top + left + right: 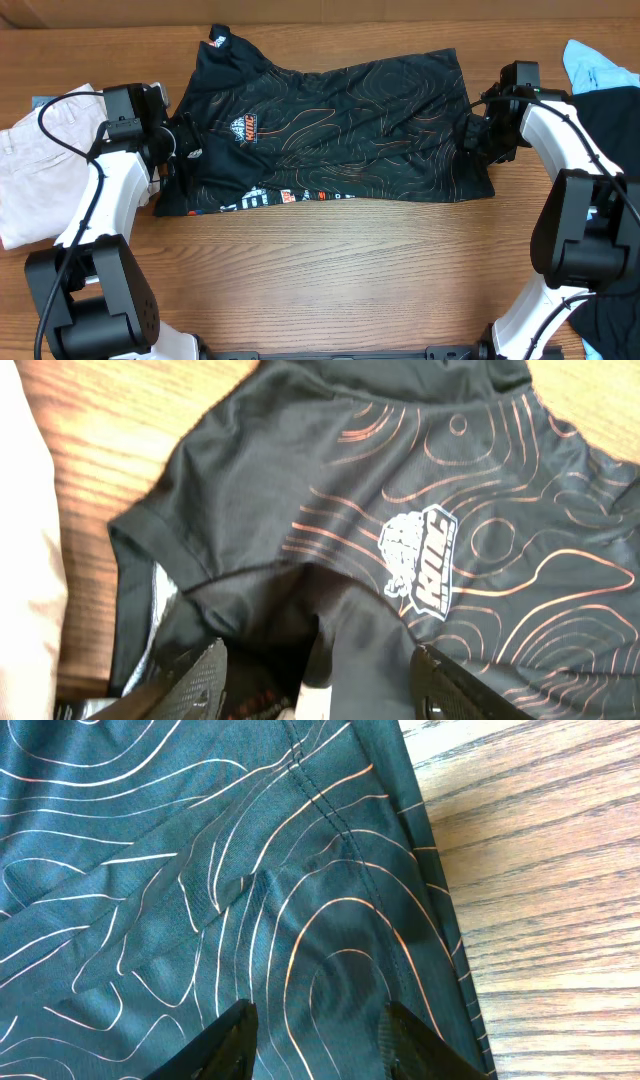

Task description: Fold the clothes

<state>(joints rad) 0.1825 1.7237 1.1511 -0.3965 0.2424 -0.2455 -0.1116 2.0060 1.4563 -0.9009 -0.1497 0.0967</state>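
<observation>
The black clothes are lying spread out flat on the table. Left gripper hangs over the logo end with its fingers apart. Right gripper is at the opposite hem, fingers apart too.

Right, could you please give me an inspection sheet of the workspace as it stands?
Surface: wooden table, grain visible.
Job's things: black garment lies spread across the middle, logo up, lightly wrinkled.
Clutter: beige trousers at the left edge; light-blue cloth and dark cloth at the right edge.
Grippers: left gripper at the garment's left end, jaws apart; right gripper at its right end, jaws apart over the fabric.
Cables: black cable loops above the trousers in the overhead view.
Surroundings: nothing seen.
</observation>
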